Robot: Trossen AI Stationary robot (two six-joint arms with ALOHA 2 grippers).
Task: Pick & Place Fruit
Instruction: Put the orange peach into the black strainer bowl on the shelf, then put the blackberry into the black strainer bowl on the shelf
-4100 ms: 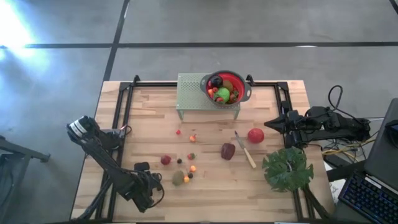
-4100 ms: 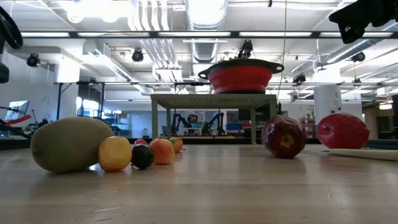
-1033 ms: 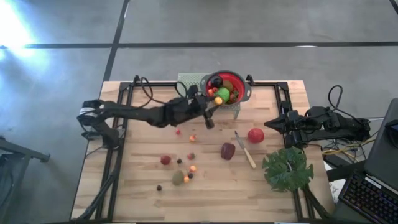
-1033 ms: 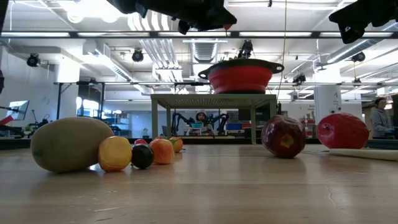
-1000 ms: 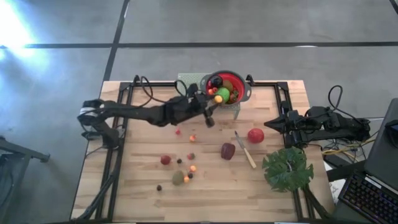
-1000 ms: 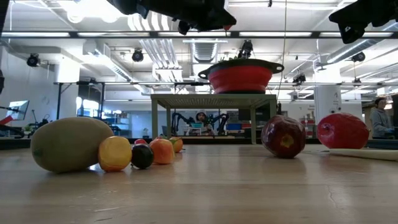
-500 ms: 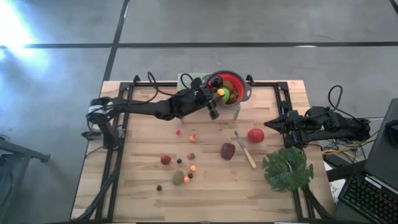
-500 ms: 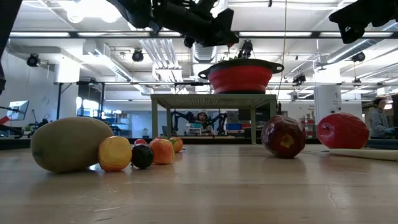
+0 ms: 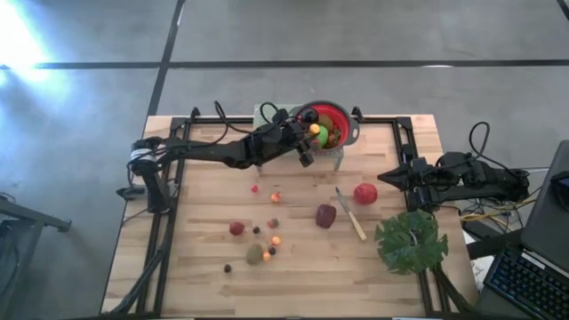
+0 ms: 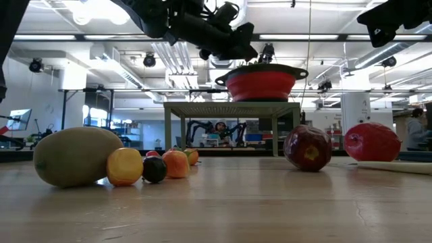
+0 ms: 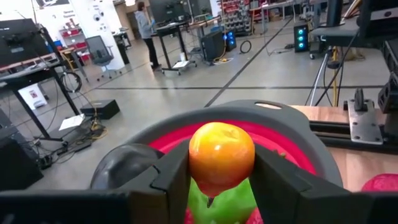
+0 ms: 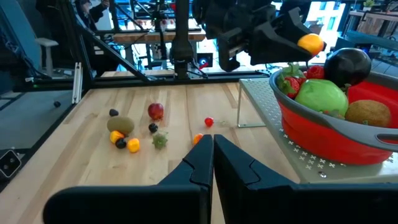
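Note:
My left gripper [image 9: 312,133] reaches out from the table's left and is shut on a small orange fruit [image 11: 221,155], just above the red colander bowl [image 9: 348,135]. The bowl stands on a pale green perforated stand [image 9: 271,133] and holds a green apple [image 12: 320,98], a kiwi, a dark fruit and strawberries. On the table lie a red apple [image 9: 365,193], a dark maroon fruit [image 9: 326,216], a kiwi [image 9: 255,255] and several small pieces. My right gripper [image 12: 212,155] waits shut at the table's right edge. My left gripper pinches the orange fruit [image 12: 310,43] between its two fingers [image 11: 171,174], one on each side of it. The fingers come from the table's left, slanting slightly down. The fruit is lifted clear, over the bowl's rim [image 11: 292,127] and the green apple inside.
A slim knife [image 9: 350,213] lies between the maroon fruit and the red apple. A big green leaf [image 9: 411,242] sits at the near right corner. Black frame rails run along the table's left and right sides. People stand in the room beyond.
My left arm has carried the orange fruit toward the table's far edge and right, and has risen to the bowl. The fruit has stayed in the hold and now hangs over the bowl's rim. The fruit on the table has not moved.

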